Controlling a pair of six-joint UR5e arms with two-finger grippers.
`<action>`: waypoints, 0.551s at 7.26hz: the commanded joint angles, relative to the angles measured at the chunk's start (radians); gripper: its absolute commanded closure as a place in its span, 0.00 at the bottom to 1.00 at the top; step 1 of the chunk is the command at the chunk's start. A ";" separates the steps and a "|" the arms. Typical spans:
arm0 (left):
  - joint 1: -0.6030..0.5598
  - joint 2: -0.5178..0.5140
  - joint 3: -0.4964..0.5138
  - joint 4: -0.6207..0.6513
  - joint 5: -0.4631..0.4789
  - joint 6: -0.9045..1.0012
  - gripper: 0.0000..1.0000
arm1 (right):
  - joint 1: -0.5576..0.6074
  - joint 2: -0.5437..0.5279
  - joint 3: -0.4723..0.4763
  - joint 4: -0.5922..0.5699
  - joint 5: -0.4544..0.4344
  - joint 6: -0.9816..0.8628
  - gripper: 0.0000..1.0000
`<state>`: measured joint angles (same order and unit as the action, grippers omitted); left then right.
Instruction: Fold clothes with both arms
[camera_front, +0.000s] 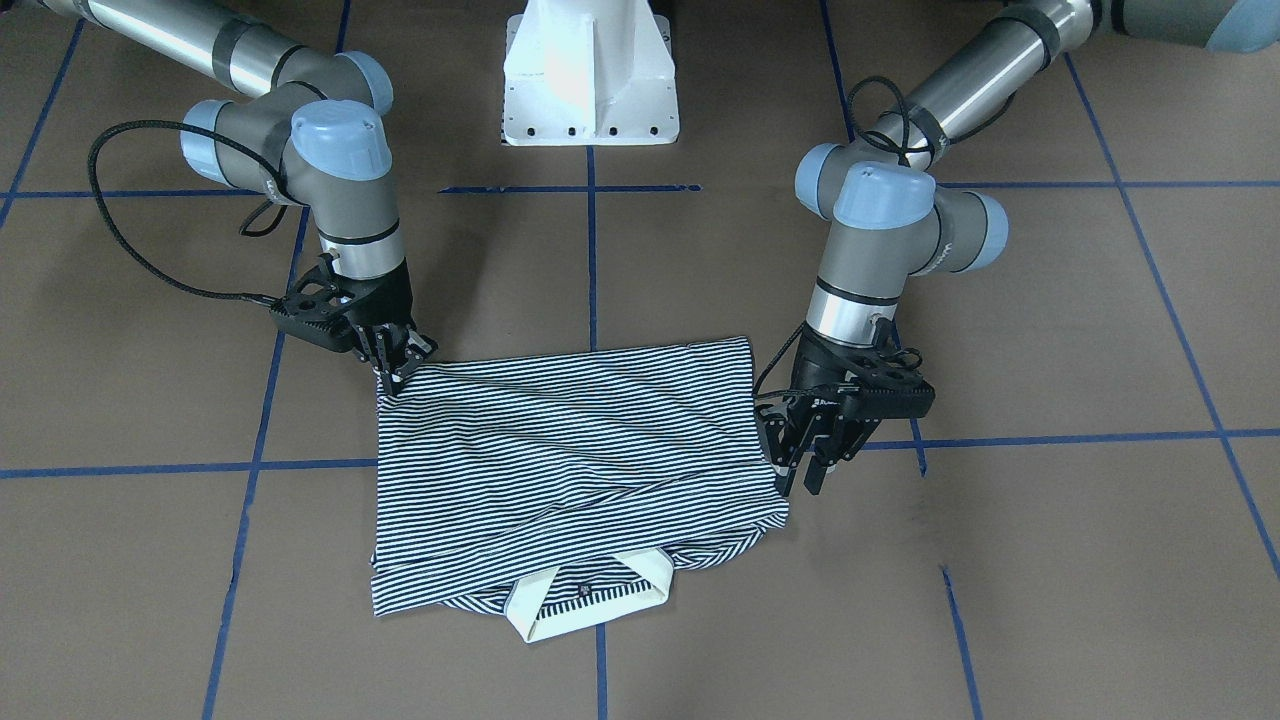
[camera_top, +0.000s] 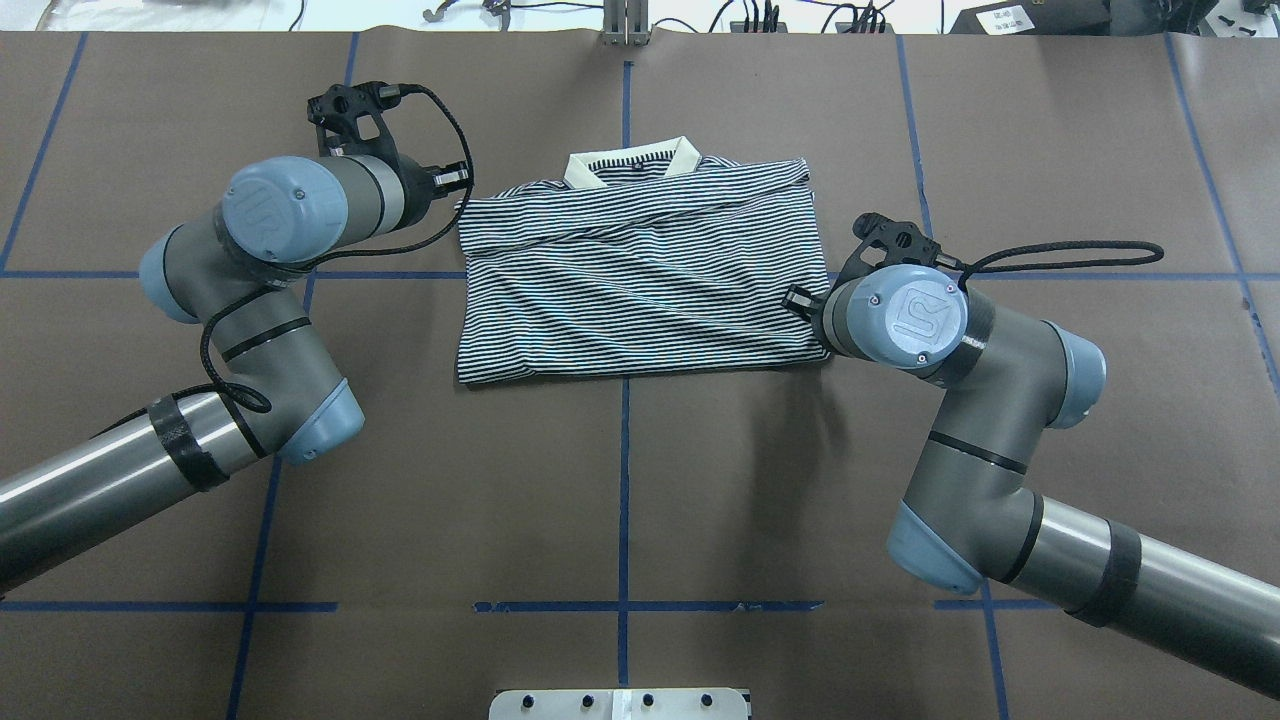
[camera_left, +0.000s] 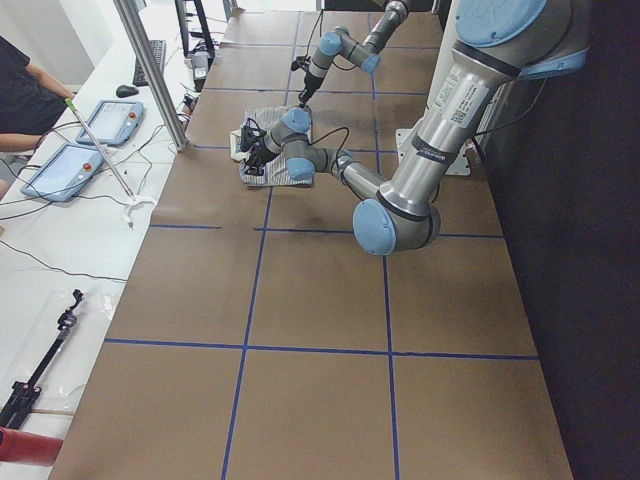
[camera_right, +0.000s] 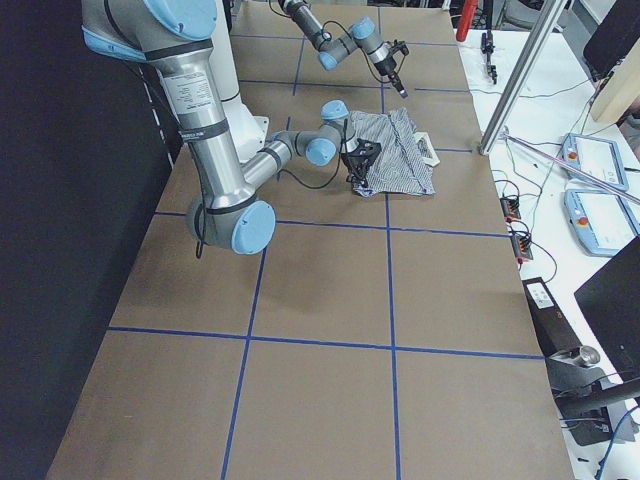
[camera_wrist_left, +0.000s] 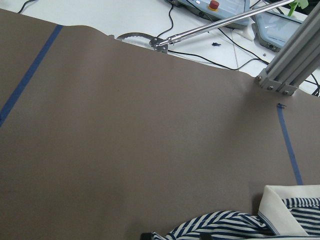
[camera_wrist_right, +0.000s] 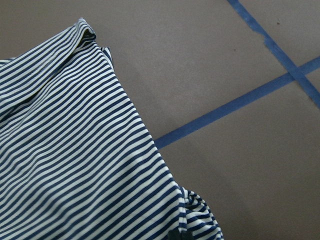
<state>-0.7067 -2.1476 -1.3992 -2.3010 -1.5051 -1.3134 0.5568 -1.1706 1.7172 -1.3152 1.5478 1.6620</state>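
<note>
**Right gripper pinching near corner, left one open at shirt's side**

The polo shirt (camera_top: 640, 290) is lying flat in the middle of the table (camera_top: 620, 500). It is sitting as a rough rectangle with the sides apparently turned in, and the cream collar (camera_top: 630, 162) is pointing to the far edge, away from the robot's base.

The right gripper (camera_front: 395, 368) is reaching down onto the near right corner. Its fingers are pressing together on the striped cloth there, and the right wrist view is showing fabric bunching at its bottom edge. My guess is that it is taking the folded edge's corner so the near edge can be pulled toward the robot's base.

The left gripper (camera_front: 800, 478) is hanging just beside the shirt's left edge, further toward the collar end than its partner. Its fingers are pointing down and standing apart with nothing between them. The left wrist view is showing bare table, a bit of stripe and the collar tip, so no grasp is being made on that side.

Judging the stage, the side folds are looking done and the bottom-to-top fold is already done. The left gripper likely needs to go to the near left corner too, or a one-sided pull will be skewing the fold.
</note>
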 joint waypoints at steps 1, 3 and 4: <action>0.003 0.000 0.000 0.000 -0.001 -0.004 0.57 | -0.018 -0.126 0.202 -0.007 0.024 0.004 1.00; 0.003 0.000 0.000 0.000 -0.001 0.000 0.57 | -0.188 -0.297 0.417 -0.010 0.000 0.080 1.00; 0.001 0.000 0.000 0.000 -0.001 0.002 0.57 | -0.257 -0.319 0.464 -0.012 -0.003 0.112 1.00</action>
<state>-0.7050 -2.1476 -1.3990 -2.3010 -1.5064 -1.3137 0.3926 -1.4356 2.1007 -1.3257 1.5536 1.7259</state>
